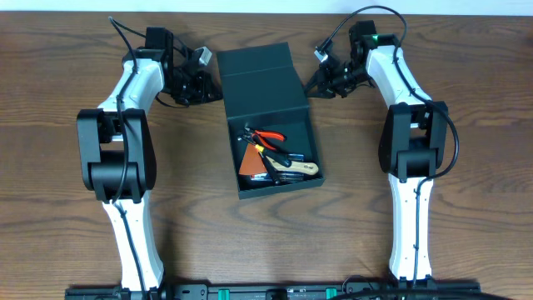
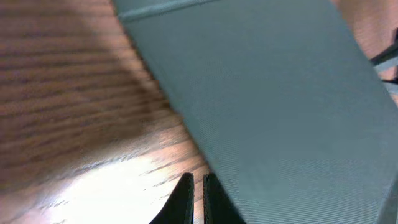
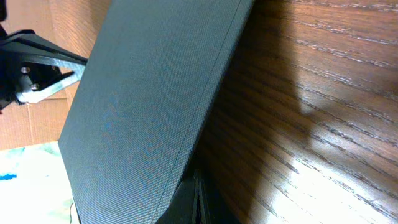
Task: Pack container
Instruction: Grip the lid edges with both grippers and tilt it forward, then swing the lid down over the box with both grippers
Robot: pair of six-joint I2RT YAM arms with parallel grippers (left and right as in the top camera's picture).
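Observation:
The dark teal-black container (image 1: 293, 132) stands open at the table's centre, its flap lid (image 1: 258, 77) laid back toward the far side. Inside lie red-handled pliers (image 1: 268, 137), an orange piece (image 1: 252, 160) and a wooden-handled tool (image 1: 301, 170). My left gripper (image 1: 208, 83) is shut and empty at the lid's left edge; in the left wrist view its tips (image 2: 198, 178) sit beside the lid (image 2: 280, 93). My right gripper (image 1: 315, 86) is shut and empty at the lid's right edge; in the right wrist view its tips (image 3: 196, 182) sit low against the lid (image 3: 143, 93).
The brown wooden table (image 1: 67, 208) surrounds the box. The left arm (image 1: 117, 150) and the right arm (image 1: 412, 150) stand on either side of it. A pale surface runs along the far table edge (image 1: 466, 7).

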